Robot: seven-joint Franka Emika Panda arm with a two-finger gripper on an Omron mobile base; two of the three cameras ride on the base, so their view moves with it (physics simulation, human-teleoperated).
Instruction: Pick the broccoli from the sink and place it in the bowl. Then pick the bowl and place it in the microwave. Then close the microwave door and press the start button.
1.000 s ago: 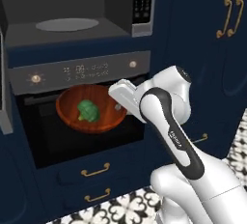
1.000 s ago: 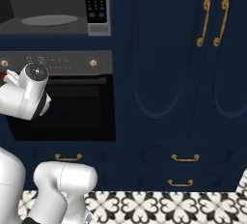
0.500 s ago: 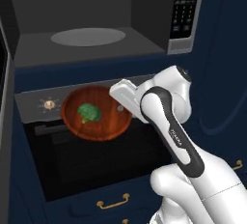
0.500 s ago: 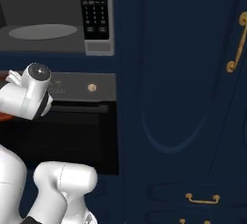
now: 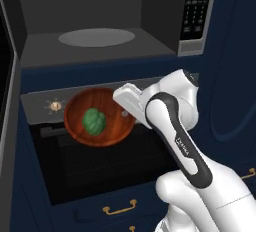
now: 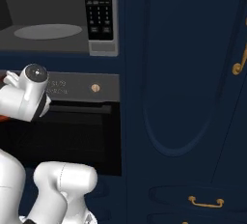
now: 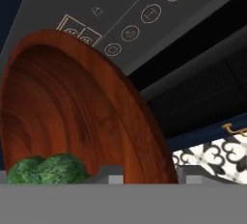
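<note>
Fingers [image 7: 144, 175] clamped on the bowl [image 5: 99, 117] rim, one tip each side of the wall in hand view. Bowl sits mid-left of left base view, w/ broccoli [image 5: 94, 121] inside, held in front of the oven panel [image 5: 45, 98]. Microwave [image 5: 97, 38] cavity is above it, upper frame: judged next move is up, then in.

Home kitchen, built-in microwave [image 5: 100, 31] above the claw, oven [image 5: 95, 166] behind it, navy cabinets [image 6: 183, 97] with brass handles, patterned floor tiles [image 7: 212, 155].
</note>
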